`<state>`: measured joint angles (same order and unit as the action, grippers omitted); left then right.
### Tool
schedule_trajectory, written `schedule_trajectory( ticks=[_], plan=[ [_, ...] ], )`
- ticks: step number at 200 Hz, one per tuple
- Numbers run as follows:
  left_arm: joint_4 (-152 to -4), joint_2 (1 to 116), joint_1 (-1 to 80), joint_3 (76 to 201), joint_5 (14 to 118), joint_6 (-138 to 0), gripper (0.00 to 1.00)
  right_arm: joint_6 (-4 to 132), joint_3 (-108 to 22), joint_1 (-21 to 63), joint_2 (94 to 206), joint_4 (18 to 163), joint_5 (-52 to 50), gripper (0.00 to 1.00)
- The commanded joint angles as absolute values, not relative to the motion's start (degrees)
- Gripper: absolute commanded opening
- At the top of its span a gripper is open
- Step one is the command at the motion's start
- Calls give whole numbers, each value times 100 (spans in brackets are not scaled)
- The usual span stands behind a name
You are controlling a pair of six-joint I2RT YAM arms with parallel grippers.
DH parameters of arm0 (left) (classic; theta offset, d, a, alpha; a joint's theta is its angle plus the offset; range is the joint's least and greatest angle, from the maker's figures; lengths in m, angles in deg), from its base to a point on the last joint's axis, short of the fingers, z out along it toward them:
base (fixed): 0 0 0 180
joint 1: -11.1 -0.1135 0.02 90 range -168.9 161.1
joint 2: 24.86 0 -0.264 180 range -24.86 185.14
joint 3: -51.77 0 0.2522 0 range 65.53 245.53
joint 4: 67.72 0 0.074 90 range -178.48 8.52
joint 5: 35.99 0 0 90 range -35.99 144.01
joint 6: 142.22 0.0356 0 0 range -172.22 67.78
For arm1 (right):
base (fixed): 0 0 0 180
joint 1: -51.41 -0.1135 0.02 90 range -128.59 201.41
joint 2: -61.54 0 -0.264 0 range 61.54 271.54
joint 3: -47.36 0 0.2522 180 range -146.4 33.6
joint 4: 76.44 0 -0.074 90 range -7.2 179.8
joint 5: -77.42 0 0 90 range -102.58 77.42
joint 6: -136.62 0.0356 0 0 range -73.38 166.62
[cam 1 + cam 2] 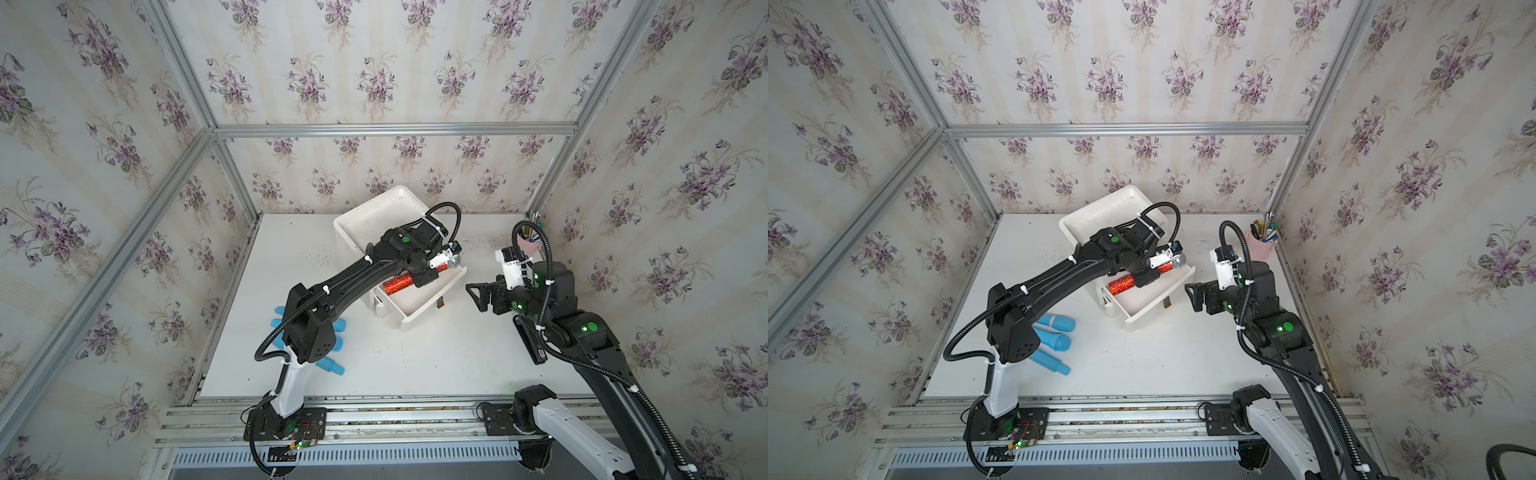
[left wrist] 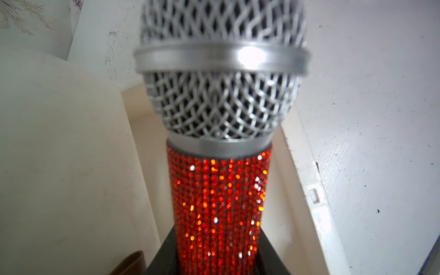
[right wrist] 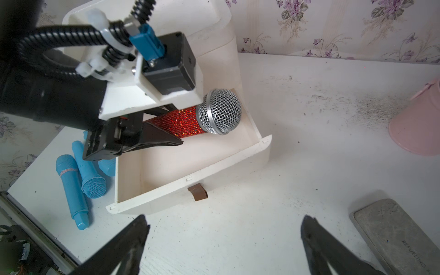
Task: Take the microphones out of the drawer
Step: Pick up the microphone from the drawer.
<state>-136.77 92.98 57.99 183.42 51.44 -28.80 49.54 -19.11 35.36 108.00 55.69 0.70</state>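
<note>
Floral wallpaper lines the walls around the white table (image 1: 415, 365), and a white drawer unit (image 1: 361, 220) stands toward the back with its drawer (image 1: 432, 305) pulled open.

My left gripper (image 1: 424, 276) pinches the red rhinestone microphone (image 1: 397, 284) around its handle, jaws pressed against it from both sides. The microphone lies roughly level over the open drawer, its silver mesh head toward the drawer's far side wall. I cannot tell whether it touches the drawer floor.

Both top views show my left arm whole, but my left wrist covers the grip itself. The right wrist view shows the black fingers (image 3: 164, 139) clamping the sparkling handle. The left wrist view is filled by the mesh head and red studs, blurred, with only dark finger bases at the edge.

My right gripper (image 3: 223, 228) hangs just beside the drawer front, jaws spread wide and holding nothing. A brown pull tab (image 3: 197, 192) hangs from that front, facing it.

Blue toy microphones (image 1: 1059, 324) lie on the table by my left arm, partly hidden under it in both top views and clearer in the right wrist view. A pink cup (image 1: 1262, 245) stands in the back corner; only a top view shows the pens in it. A grey tin (image 3: 395, 235) lies under my right arm, its lettering showing only in the right wrist view.
</note>
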Motion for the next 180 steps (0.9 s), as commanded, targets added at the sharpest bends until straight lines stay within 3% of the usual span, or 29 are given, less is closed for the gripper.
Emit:
schedule_trajectory(
  ticks=[1, 106, 180],
  plan=[
    [-13525, 9183, 5752, 18346, 5414, -2957, 0, 4891, -1948, 3541, 10778, 5729, 58, 98],
    [-13620, 8351, 5672, 17975, 5534, -3120, 0, 4909, -1912, 3541, 10724, 5737, 75, 98],
    [-14091, 7352, 5671, 16904, 4516, -3208, 0, 4876, -1835, 3540, 10931, 6003, 236, 98]
  ],
)
